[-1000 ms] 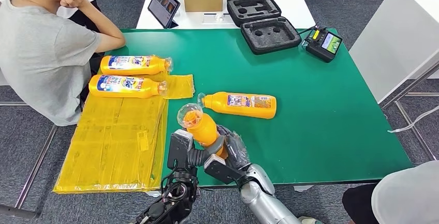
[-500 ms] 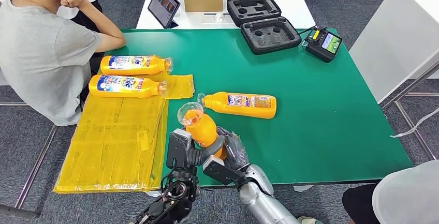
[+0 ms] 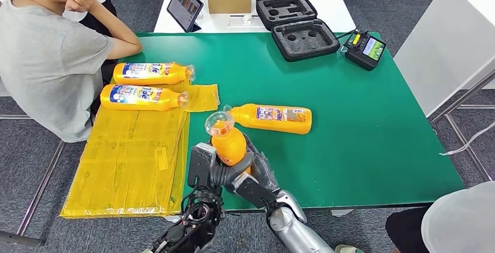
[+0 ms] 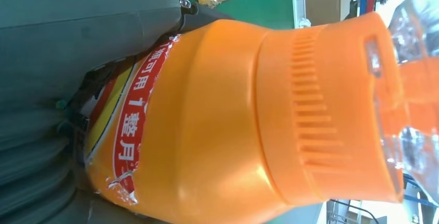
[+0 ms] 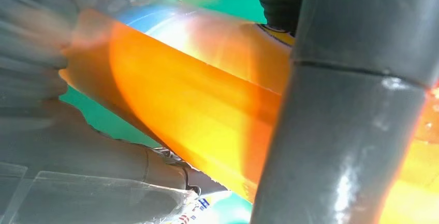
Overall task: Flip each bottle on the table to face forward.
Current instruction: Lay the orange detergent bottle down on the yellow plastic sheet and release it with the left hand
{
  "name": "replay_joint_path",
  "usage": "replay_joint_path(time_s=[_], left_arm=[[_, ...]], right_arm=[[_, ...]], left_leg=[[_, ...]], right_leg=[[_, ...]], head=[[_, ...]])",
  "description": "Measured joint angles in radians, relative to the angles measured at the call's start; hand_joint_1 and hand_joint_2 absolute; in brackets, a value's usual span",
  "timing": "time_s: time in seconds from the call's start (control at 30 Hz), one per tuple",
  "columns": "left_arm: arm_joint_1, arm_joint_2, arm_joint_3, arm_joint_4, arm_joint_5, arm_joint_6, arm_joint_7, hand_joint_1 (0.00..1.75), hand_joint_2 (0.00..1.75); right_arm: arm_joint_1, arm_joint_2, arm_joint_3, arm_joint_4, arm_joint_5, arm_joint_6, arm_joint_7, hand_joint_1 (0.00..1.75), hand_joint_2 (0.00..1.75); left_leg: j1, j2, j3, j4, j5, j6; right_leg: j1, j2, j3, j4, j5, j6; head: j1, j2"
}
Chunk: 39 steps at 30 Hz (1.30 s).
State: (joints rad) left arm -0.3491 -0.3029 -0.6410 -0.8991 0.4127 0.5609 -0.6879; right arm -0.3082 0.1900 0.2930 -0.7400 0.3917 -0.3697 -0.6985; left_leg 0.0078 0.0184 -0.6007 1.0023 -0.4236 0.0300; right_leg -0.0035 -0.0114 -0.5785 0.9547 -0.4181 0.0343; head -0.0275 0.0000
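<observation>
An orange bottle (image 3: 228, 144) with a clear cap stands tilted over the table's near edge, neck pointing away from me. My left hand (image 3: 205, 170) grips its upper part from the left and my right hand (image 3: 255, 180) holds it from the right. In the left wrist view the bottle (image 4: 233, 120) shows its ribbed orange neck and a red-and-white label strip beside the hand (image 4: 62, 53). In the right wrist view a thick grey finger (image 5: 352, 131) crosses the bottle's body (image 5: 196, 105). Three more orange bottles lie flat: two (image 3: 153, 73) (image 3: 143, 97) at the left, one (image 3: 271, 117) mid-table.
A yellow plastic sheet (image 3: 131, 159) covers the green table's (image 3: 362, 136) left front part. A person in a grey shirt (image 3: 49, 60) sits at the left edge. A black foam case (image 3: 297, 25) and a controller (image 3: 365, 48) lie at the far right.
The held bottle has swung more upright, and its cap has shifted right and slightly away from me. The lying bottles have stayed put.
</observation>
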Motion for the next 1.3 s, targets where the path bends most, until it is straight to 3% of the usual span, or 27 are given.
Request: replay_joint_path(time_s=[0.3, 0.43, 0.63, 0.83, 1.03, 1.17, 1.3], left_arm=[[-0.001, 0.001, 0.0, -0.001, -0.017, 0.002, 0.0, 1.75, 1.75], [-0.004, 0.019, -0.001, -0.009, -0.095, 0.044, -0.007, 1.75, 1.75], [-0.021, 0.119, 0.015, -0.053, -0.388, 0.096, 0.058, 1.75, 1.75], [-0.018, 0.185, 0.056, -0.096, -0.524, 0.1, 0.112, 1.75, 1.75], [-0.005, 0.298, 0.115, -0.171, -0.876, 0.129, 0.238, 1.75, 1.75], [-0.005, 0.336, 0.168, -0.204, -1.031, 0.123, 0.293, 1.75, 1.75], [-0.005, 0.355, 0.219, -0.234, -1.243, 0.109, 0.401, 1.75, 1.75]], right_arm=[[0.006, 0.0, 0.001, -0.001, -0.033, -0.001, 0.0, 0.0, 1.75], [0.014, -0.001, 0.002, -0.01, -0.066, 0.002, 0.0, 0.0, 1.75], [0.032, -0.009, 0.002, -0.03, -0.099, 0.021, 0.0, 0.0, 1.75], [0.042, -0.014, 0.002, -0.045, -0.111, 0.033, 0.0, 0.0, 1.75], [0.049, -0.021, 0.003, -0.067, -0.125, 0.073, 0.0, 0.0, 1.75], [0.045, -0.021, 0.011, -0.07, -0.126, 0.089, 0.0, 0.0, 1.75], [0.04, -0.019, 0.021, -0.07, -0.132, 0.104, 0.0, 0.0, 1.75]], left_leg=[[0.0, 0.0, 0.0, 0.0, 0.0, 0.0], [0.0, 0.0, 0.0, 0.0, 0.0, 0.0], [0.001, 0.0, 0.0, 0.0, 0.0, 0.0], [0.001, 0.0, -0.001, 0.0, 0.001, -0.001], [0.001, 0.0, -0.001, 0.0, 0.001, -0.001], [0.001, 0.0, -0.001, 0.0, 0.002, -0.002], [0.001, 0.0, -0.001, 0.0, 0.002, -0.002]], right_leg=[[0.0, 0.0, 0.0, 0.0, 0.0, 0.0], [0.0, 0.0, 0.0, 0.0, 0.0, 0.0], [0.001, 0.0, 0.0, 0.001, 0.0, 0.0], [0.0, 0.0, -0.001, 0.001, 0.0, 0.0], [0.001, 0.0, -0.001, 0.001, 0.0, 0.0], [0.001, -0.001, -0.001, 0.001, 0.0, 0.0], [0.001, -0.001, -0.001, 0.001, 0.0, 0.0]], head=[[0.0, 0.0], [0.0, 0.0], [0.0, 0.0], [0.0, 0.0], [0.0, 0.0], [0.0, 0.0], [0.0, 0.0]])
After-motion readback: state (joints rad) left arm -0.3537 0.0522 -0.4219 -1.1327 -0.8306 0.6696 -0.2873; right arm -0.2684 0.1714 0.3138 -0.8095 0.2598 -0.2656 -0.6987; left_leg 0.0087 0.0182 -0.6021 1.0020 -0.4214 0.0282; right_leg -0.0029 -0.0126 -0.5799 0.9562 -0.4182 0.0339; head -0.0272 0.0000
